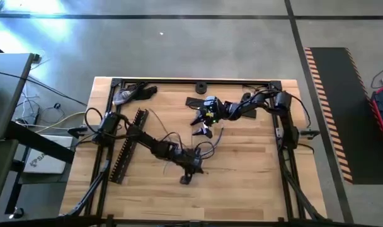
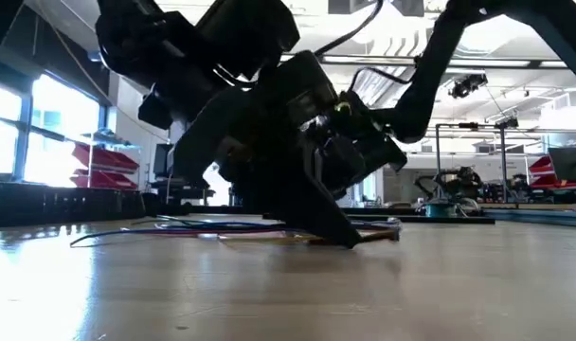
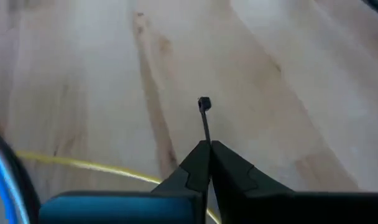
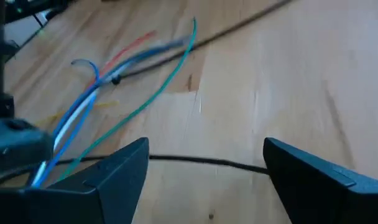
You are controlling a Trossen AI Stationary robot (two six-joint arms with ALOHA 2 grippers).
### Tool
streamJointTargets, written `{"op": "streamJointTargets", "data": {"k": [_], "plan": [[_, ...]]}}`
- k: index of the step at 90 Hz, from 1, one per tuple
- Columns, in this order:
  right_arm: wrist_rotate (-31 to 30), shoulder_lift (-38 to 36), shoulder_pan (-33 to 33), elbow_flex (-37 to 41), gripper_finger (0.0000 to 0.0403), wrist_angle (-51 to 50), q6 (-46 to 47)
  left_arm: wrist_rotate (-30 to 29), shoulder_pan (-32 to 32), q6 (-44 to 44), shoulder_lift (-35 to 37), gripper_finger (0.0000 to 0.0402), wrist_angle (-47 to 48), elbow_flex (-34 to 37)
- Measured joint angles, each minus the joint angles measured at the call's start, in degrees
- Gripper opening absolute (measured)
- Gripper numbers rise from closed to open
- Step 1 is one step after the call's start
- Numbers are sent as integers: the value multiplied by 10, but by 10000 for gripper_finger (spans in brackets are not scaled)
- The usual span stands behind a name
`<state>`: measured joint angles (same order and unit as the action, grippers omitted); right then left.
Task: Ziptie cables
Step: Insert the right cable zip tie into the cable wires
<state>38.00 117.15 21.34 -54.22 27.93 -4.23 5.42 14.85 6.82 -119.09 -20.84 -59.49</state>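
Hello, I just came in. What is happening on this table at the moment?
Two robot arms are working on a wooden table to bundle loose cables with a zip tie. The left claw is shut on a thin black zip tie, held low over the table with its small head sticking out in front. The right claw is open, hovering above the wood near the coloured cables, with a thin black strand lying on the table between its fingers. The cables are not tied yet.

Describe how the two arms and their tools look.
Both arms are dark and jointed, with black cords looped along them. The left tool has dark tapered fingers ahead of a flat blue-tinted body. The right tool has two broad, wedge-shaped dark fingers. No readable markings show.
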Motion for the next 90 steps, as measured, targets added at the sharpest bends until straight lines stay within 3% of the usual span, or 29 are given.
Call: {"op": "streamJointTargets", "data": {"k": [17,30,57,73,90], "plan": [[-12,-51,12,0,300,-71,-18,1,-3,126,1,0,12,-1],[-62,-81,12,0,300,-121,-22,0,-5,182,1,0,15,-1],[-93,-76,-3,0,299,-165,-7,-51,4,196,2,0,-11,1],[-239,-134,-25,17,279,-204,-21,-131,10,178,18,0,-51,2],[-313,-263,-50,100,246,-199,-13,-190,17,140,21,0,-130,27]]}}
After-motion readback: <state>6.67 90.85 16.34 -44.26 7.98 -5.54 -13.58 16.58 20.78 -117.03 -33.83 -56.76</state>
